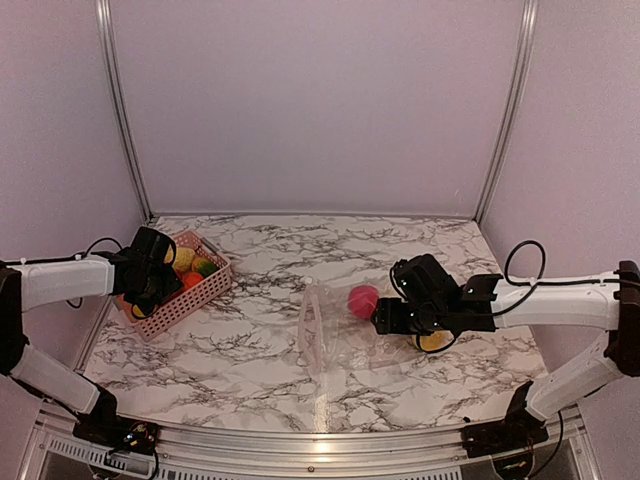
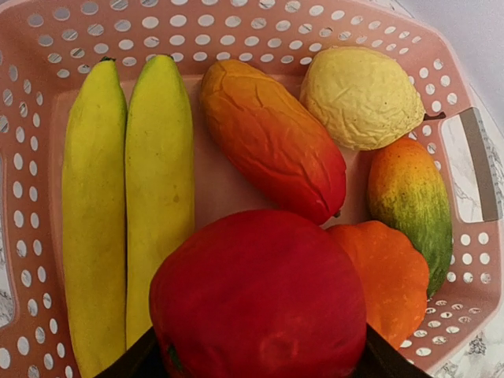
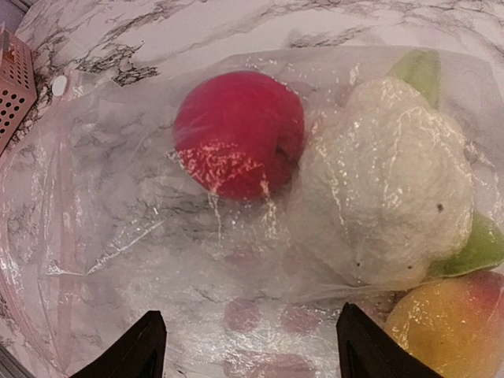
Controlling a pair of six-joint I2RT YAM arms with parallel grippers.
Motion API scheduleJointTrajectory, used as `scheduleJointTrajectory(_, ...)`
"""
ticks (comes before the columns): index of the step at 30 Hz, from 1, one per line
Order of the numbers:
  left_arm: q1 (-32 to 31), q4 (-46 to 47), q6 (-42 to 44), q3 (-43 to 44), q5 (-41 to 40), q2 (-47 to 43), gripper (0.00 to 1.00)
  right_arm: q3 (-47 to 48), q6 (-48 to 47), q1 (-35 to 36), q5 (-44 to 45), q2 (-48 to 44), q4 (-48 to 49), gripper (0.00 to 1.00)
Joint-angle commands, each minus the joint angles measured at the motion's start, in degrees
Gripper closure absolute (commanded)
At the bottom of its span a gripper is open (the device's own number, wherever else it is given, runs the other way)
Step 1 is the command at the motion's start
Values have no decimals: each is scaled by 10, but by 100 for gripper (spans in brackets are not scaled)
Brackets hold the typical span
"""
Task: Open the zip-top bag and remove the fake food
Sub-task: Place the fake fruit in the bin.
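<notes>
Top view: the pink basket [image 1: 203,291] sits far left on the marble table [image 1: 250,360], with the left gripper [image 1: 150,293] right over it, hiding most of the contents. The zip-top bag [image 1: 328,352] lies flat mid-table, well apart from the basket. The right gripper [image 1: 384,318] hangs over the bag's right part and the arm covers that end, so I can't read the long axis cleanly. The pinkish zip edge is on the left, facing the basket. A red apple [image 1: 363,300] shows through the film.

Left wrist: perforated pink plastic basket wall [image 2: 236,31]. Inside are two bananas [image 2: 126,197] side by side, lengthwise away from the camera, a wrinkled red-orange fruit [image 2: 272,138], a rough yellow lemon [image 2: 362,94], a green-orange mango [image 2: 409,205] and a ribbed orange pumpkin [image 2: 390,276]. The left gripper's fingers [image 2: 142,358] press either side of a big glossy red fruit [image 2: 260,291], held above the other fake food and blocking the near part of the basket.

Right wrist: crinkly clear film over the apple, a bumpy white cauliflower [image 3: 386,189] with green leaves and a yellow-orange peach [image 3: 449,323], all inside the bag. The right fingers [image 3: 126,354] are spread wide, with only film between them. Basket corner at top left.
</notes>
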Motion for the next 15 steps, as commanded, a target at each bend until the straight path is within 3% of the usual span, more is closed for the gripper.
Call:
scheduleJointTrajectory(1,3,27,2,-6,22,24,37,16,-2,-2,10,-14,-12,27)
scheduleJointTrajectory(5,3,24,3,-3,22,16,25,17,-2,-3,10,-16,-13,27)
scheduleJointTrajectory(10,3,10,12,7,13,-20,2,21,-3,-2,10,-18,-14,27)
scheduleJointTrajectory(15,2,-11,27,26,5,-63,1,26,-7,-3,11,-17,-14,27)
